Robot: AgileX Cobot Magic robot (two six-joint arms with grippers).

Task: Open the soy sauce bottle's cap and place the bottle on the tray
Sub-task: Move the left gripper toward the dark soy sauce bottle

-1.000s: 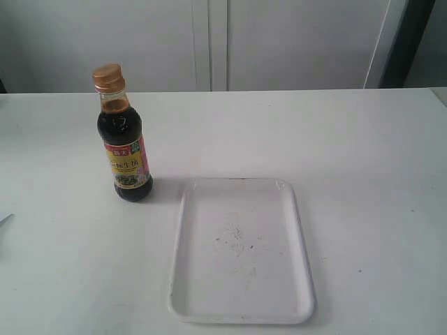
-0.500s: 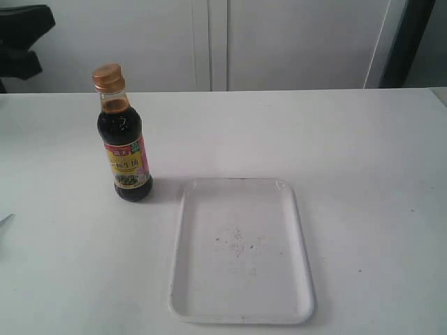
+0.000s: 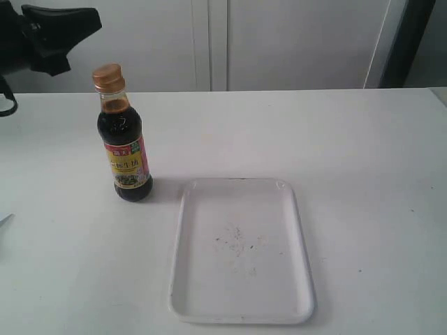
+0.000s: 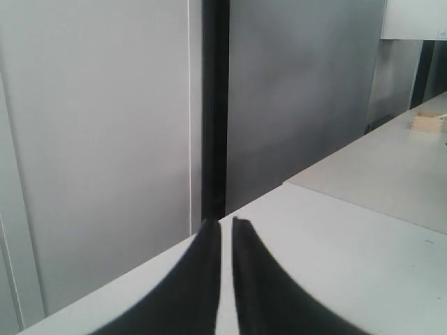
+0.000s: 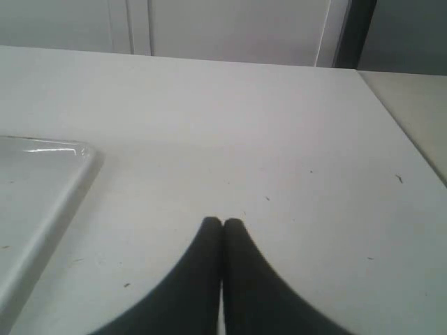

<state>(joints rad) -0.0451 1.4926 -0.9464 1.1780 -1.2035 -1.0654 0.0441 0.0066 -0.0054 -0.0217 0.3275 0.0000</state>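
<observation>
The soy sauce bottle [image 3: 124, 143] stands upright on the white table, left of the tray, its orange-gold cap [image 3: 109, 77] closed. The white tray [image 3: 183, 230] lies flat with nothing on it but dark specks at its middle; its corner [image 5: 82, 159] shows in the right wrist view. My left gripper [image 3: 89, 18] hangs high at the far left, above and left of the cap, apart from it. In its wrist view the left gripper [image 4: 226, 222] has only a thin slit between its fingers, with nothing held. My right gripper [image 5: 223, 222] is shut and empty over bare table, right of the tray.
White cabinet doors [image 3: 209, 42] run behind the table. A dark post [image 3: 408, 42] stands at the back right. The table's right edge [image 5: 401, 132] lies well away from my right gripper. A second table with a small object [image 4: 427, 122] shows in the left wrist view.
My left arm has come into the exterior view at the top left and moved right toward the bottle. Bottle and tray have not moved.
</observation>
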